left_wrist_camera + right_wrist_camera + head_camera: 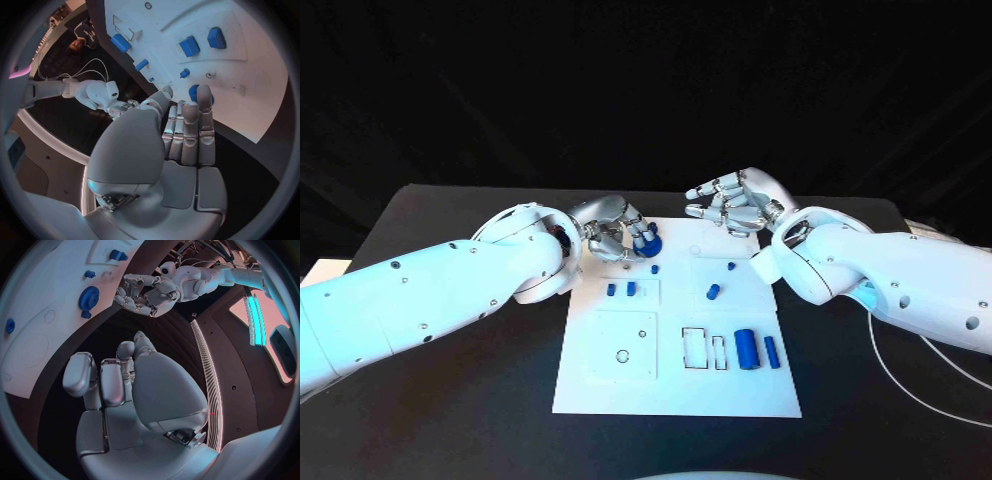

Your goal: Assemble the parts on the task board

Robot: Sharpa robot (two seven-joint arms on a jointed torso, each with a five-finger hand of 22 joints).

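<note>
- The left hand (620, 240), just left of centre in the head view, holds its part-open fingers (199, 115) above a blue gear (646, 240) at the task board's (678, 390) upper left corner.
- The right hand (733, 205), above centre, hovers over the board's top edge with fingers curled in, holding nothing.
- Blue parts (747, 348) lie on the board's lower right; smaller ones (620, 289) sit mid-board.

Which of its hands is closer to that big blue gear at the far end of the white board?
The left hand: its fingers are near the blue gear, not yet touching it. The right hand hovers apart, over the task board's far right corner.
</note>
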